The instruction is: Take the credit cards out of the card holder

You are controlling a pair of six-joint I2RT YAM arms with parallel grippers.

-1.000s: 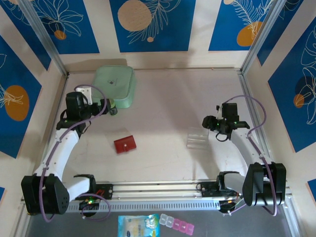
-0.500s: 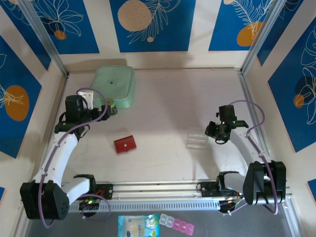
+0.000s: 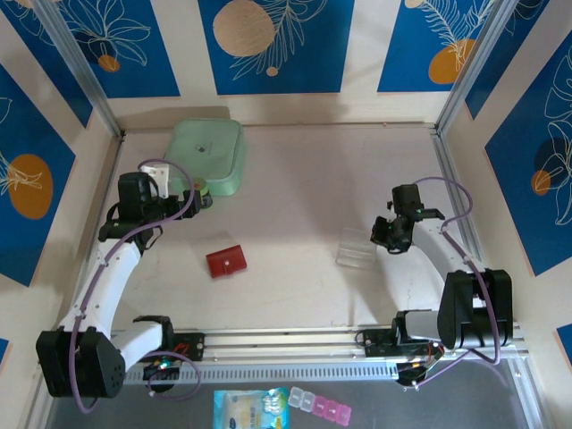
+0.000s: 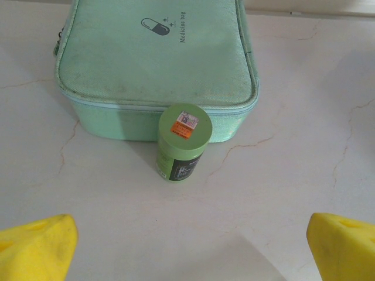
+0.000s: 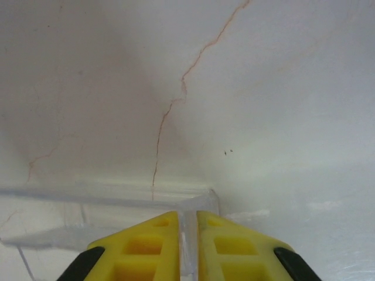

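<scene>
The small flat red folding card holder (image 3: 225, 261) lies closed on the pale surface (image 3: 295, 192), in the lower left of the middle of the top view. Its long axis runs nearly left to right in the frame and rises a little toward the right. The snap tab sits near the middle of its length. No credit cards can be seen, so I judge that they are inside and that no card is out yet.

The left claw (image 3: 194, 193) is the nearer one. The card holder lies below it in the top view and a little to the right, apart from it, with bare surface between. This claw stands wide open: in the left wrist view its yellow fingertips (image 4: 35, 249) sit at the two lower corners of the frame. It points away from the card holder, toward a small green bottle (image 4: 183, 142) that touches the front wall of a large mint-green fabric case (image 4: 158, 64).

The right claw (image 5: 187, 237) is well apart from the card holder, at the right of the top view. Its yellow fingers are almost together and pinch the thin wall of a clear plastic piece (image 3: 356, 250), which lies between this claw and the card holder.

So I judge that the coming move belongs to the right arm, which is already moving.
</scene>
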